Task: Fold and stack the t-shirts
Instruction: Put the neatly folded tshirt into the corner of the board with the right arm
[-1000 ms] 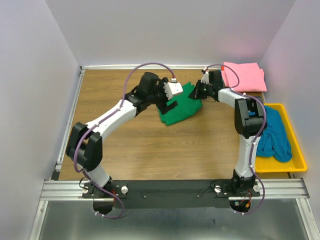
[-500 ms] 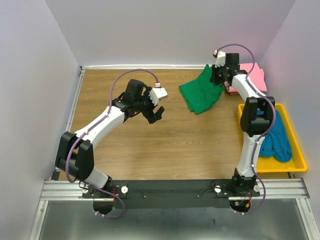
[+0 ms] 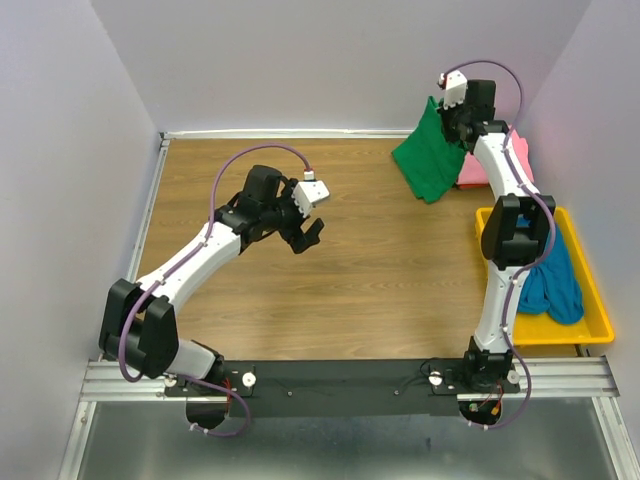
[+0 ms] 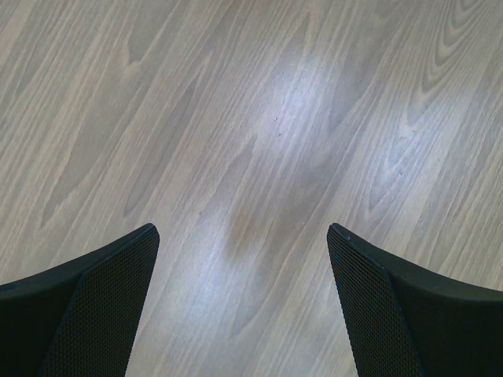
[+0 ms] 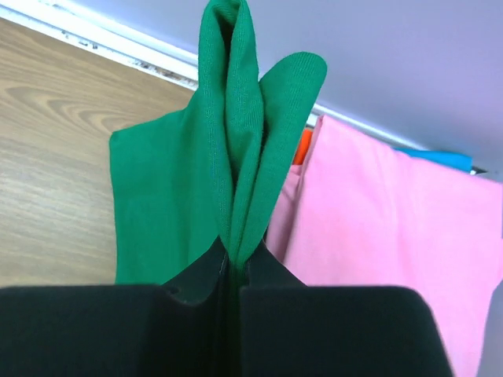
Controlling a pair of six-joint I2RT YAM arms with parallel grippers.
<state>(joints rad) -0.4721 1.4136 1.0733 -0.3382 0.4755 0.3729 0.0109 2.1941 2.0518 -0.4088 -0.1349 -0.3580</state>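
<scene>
The dark green t-shirt (image 3: 428,160) hangs bunched in the air at the far right of the table (image 3: 380,270), its lower edge draping down towards the wood. In the right wrist view, a pinched fold of the green t-shirt (image 5: 185,188) rises straight up out of the right gripper (image 5: 232,267), whose two black fingers are pressed together on the cloth with no gap between them. From above, the right gripper (image 3: 443,112) sits high on the extended right arm, close to the back wall.

Just behind and to the right of the green shirt lies the pink t-shirt (image 3: 470,172), flat on the table's far right corner; in the right wrist view the pink t-shirt (image 5: 377,236) fills the right side, with a sliver of orange and a strip of blue at its upper edge that are too small to tell apart as objects.

Nearer along the right edge, the teal-blue t-shirt (image 3: 555,280) lies crumpled in the yellow tray (image 3: 600,322).

The left gripper (image 3: 308,235) hovers over bare wood left of centre, well apart from every shirt. The left wrist view shows the left gripper (image 4: 244,298) with its jaws spread wide, nothing but wood grain between them.
</scene>
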